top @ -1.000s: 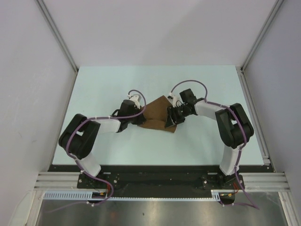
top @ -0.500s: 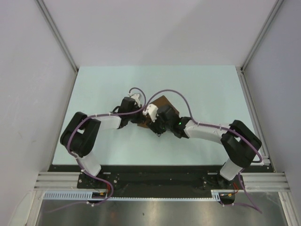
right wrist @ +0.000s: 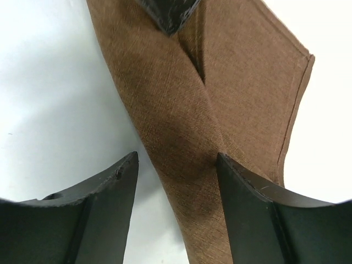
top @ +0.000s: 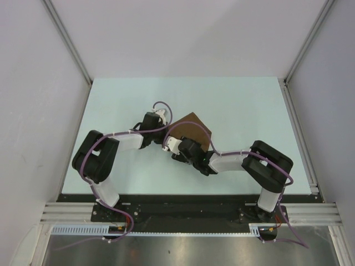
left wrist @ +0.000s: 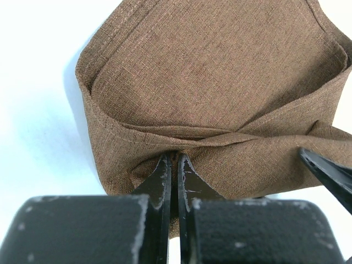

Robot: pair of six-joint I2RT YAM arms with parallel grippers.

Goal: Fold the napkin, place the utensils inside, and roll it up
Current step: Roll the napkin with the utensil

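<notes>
From above, the napkin (top: 194,128) lies folded mid-table, with both grippers at its near-left edge. The left gripper (top: 160,132) is at the left, the right gripper (top: 173,147) nearer.

Left wrist view: its fingers are clenched on a bunched fold.

Right wrist view: the fingers stand apart astride a cloth ridge that runs straight away toward the left gripper's tip, gripping nothing.

No fork shows anywhere.

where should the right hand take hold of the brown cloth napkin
Probably the raised fold ridge of the plain brown soft cloth napkin, at a slant, one finger each side. It stands up between the right hand's open fingers while the rest lies flat, hard to pinch. The left hand is shut on the fold further along.
</notes>
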